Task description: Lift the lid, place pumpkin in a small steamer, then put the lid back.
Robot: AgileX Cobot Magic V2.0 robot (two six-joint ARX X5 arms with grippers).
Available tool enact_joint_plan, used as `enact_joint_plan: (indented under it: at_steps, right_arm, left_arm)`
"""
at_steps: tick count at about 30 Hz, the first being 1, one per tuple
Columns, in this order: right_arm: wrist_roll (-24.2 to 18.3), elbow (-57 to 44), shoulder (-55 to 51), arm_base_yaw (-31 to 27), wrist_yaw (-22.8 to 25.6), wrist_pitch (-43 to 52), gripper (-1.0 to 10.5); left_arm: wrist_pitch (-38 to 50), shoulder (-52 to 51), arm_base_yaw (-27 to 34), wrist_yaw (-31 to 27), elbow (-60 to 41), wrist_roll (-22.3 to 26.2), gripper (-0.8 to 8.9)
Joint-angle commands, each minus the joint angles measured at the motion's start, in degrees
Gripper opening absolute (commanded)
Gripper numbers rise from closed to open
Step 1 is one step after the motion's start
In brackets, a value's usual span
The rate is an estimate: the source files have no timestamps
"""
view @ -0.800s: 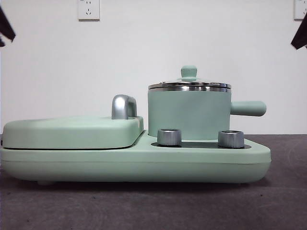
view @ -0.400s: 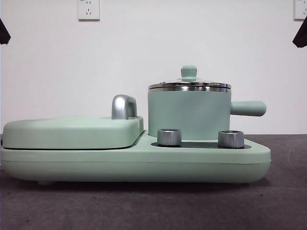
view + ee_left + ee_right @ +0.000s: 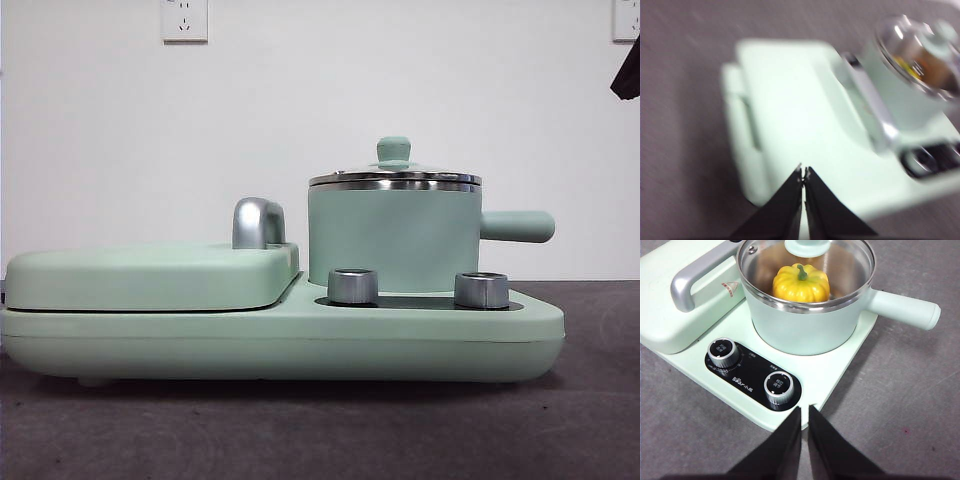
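The small steamer stands on the right part of the mint-green appliance, its straight handle pointing right. The glass lid sits shut on it, knob up. In the right wrist view the pumpkin lies inside the steamer under the lid. My right gripper is shut and empty, high above the appliance's front corner; it shows as a black tip in the front view. My left gripper is shut and empty, high above the griddle cover; that view is blurred.
The flat griddle cover with a steel handle fills the appliance's left half. Two steel dials sit in front of the steamer on a black panel. Grey table lies all around.
The black arm tip at the front view's top left corner has moved left out of view. The tip at the top right has stayed in place. The steamer and lid have not moved.
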Motion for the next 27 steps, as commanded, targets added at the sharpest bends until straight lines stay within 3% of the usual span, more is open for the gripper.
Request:
enact_joint_plan:
  at_steps: [1,7,13,27]
  right_arm:
    - [0.6,0.1,0.2,0.3,0.0,0.7,0.2]
    - [0.6,0.1,0.2,0.3,0.0,0.7,0.2]
    - [0.6,0.1,0.2,0.3,0.0,0.7,0.2]
    - [0.6,0.1,0.2,0.3,0.0,0.9,0.2]
  left_arm:
    - [10.0,-5.7,5.0,0.1,-7.5,5.6,0.07]
    - [23.2,-20.0,13.4,-1.5,-24.5,9.2,0.07]
    - [25.2,-30.7,16.8,-1.9,-35.4,8.7,0.07]
    - [26.2,-33.1,18.3,-1.9,-37.9,8.7,0.07]
